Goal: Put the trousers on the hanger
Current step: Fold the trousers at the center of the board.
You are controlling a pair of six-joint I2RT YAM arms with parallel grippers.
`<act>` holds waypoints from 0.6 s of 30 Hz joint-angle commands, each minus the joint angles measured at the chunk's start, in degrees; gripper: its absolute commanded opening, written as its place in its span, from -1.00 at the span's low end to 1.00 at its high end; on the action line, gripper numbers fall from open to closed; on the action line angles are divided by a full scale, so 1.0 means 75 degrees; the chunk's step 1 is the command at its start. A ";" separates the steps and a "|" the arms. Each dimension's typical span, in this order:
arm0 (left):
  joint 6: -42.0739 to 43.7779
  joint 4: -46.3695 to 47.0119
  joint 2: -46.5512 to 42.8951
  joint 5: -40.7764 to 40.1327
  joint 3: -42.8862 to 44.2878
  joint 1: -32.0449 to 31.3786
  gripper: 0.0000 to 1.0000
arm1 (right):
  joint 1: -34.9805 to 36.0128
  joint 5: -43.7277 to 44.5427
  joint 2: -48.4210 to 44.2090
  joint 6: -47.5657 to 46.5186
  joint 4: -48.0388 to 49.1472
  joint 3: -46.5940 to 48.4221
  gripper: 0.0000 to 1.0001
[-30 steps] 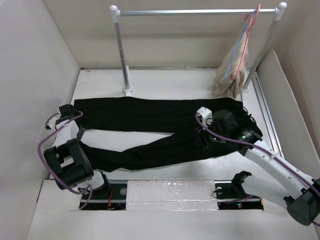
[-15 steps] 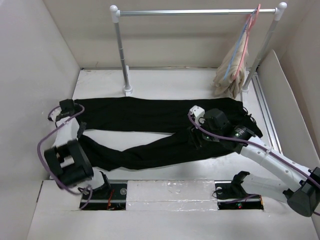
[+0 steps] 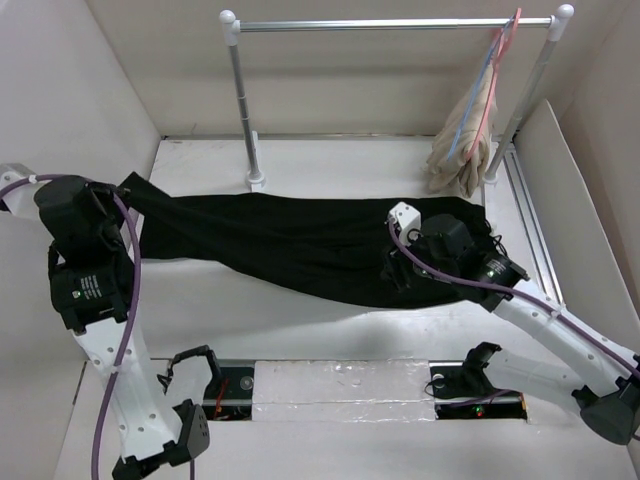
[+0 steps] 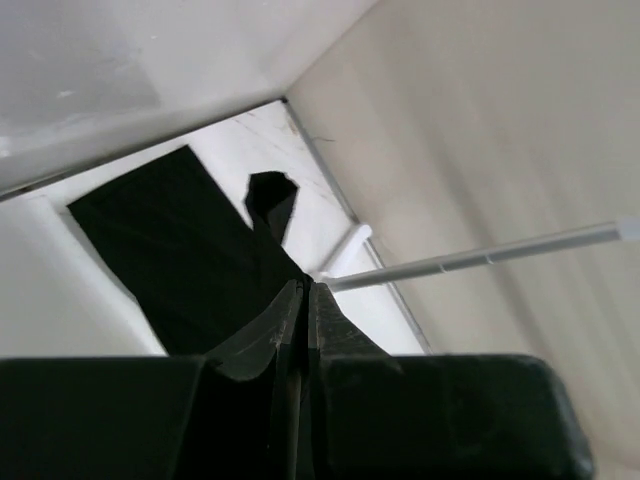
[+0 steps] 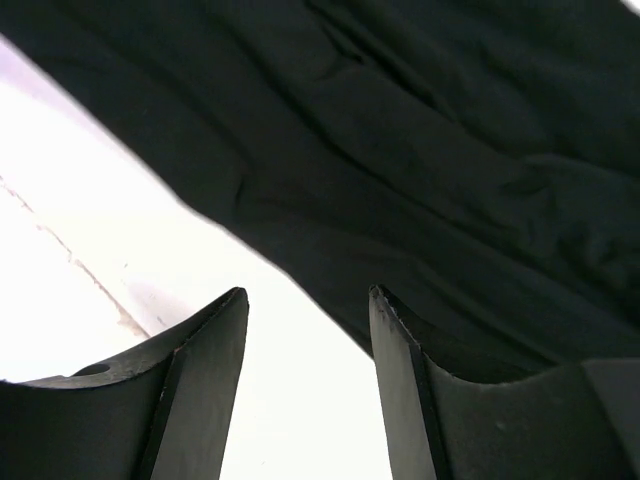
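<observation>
The black trousers (image 3: 300,245) lie across the table, the waist at the right. Their near leg's end rises off the table to my left gripper (image 3: 125,192), which is shut on the fabric. In the left wrist view the shut left gripper (image 4: 305,287) has the dark trousers (image 4: 190,250) hanging beyond its tips. My right gripper (image 3: 393,272) stands open low over the near edge of the trousers by the waist. In the right wrist view the right gripper (image 5: 308,295) is empty, with the trousers (image 5: 400,150) just past its fingertips. The light-blue hanger (image 3: 484,72) hangs at the rail's right end.
A metal rail (image 3: 390,24) on two posts spans the back. A pink hanger (image 3: 507,40) and a beige cloth garment (image 3: 460,150) hang with the blue one. White walls close in left, right and behind. The left post's foot (image 3: 256,181) stands by the trousers.
My left gripper has shut on the near leg's end and risen to the left, dragging the near leg back against the far one. The right gripper has barely shifted.
</observation>
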 commanded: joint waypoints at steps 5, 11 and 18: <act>-0.0229 -0.0426 0.0674 0.0248 0.0587 -0.0161 -1.00 | -0.0452 -0.0037 -0.0080 -0.0618 0.0068 0.0536 0.17; -0.0252 0.0359 0.1646 0.1091 0.0596 -0.0161 -1.00 | -0.1202 -0.0412 -0.0045 -0.0853 0.0080 0.0501 0.19; -0.0195 0.0361 0.2292 0.1188 0.2072 -0.0161 -1.00 | -0.1648 -0.0472 -0.0044 -0.0865 -0.0188 0.0747 0.20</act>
